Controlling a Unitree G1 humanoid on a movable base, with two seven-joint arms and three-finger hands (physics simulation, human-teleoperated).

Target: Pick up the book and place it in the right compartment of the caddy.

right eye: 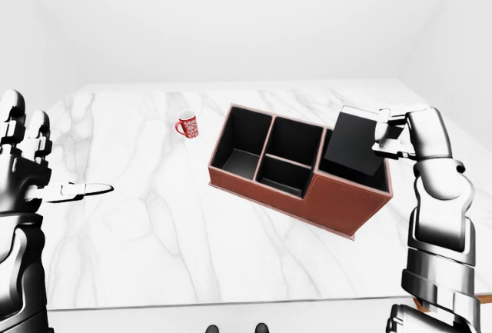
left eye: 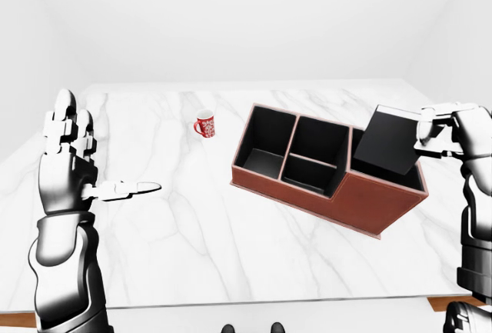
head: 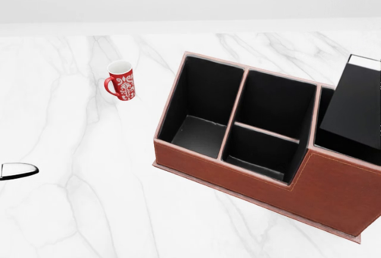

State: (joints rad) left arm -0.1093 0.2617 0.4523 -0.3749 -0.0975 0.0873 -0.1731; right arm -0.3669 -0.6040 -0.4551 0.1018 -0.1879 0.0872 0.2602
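The black book is tilted, with its lower end inside the right compartment of the brown caddy. Its upper part stands above the caddy's rim. My right hand is shut on the book's upper right corner, and this also shows in the right-eye view. The caddy's left and middle compartments are empty. My left hand is open and empty. It is raised over the table at the left, far from the caddy. In the head view the book shows at the right edge.
A small red mug stands on the white marble table, left of the caddy and higher in the view. The table's near edge runs along the bottom of the eye views. The caddy lies at an angle to that edge.
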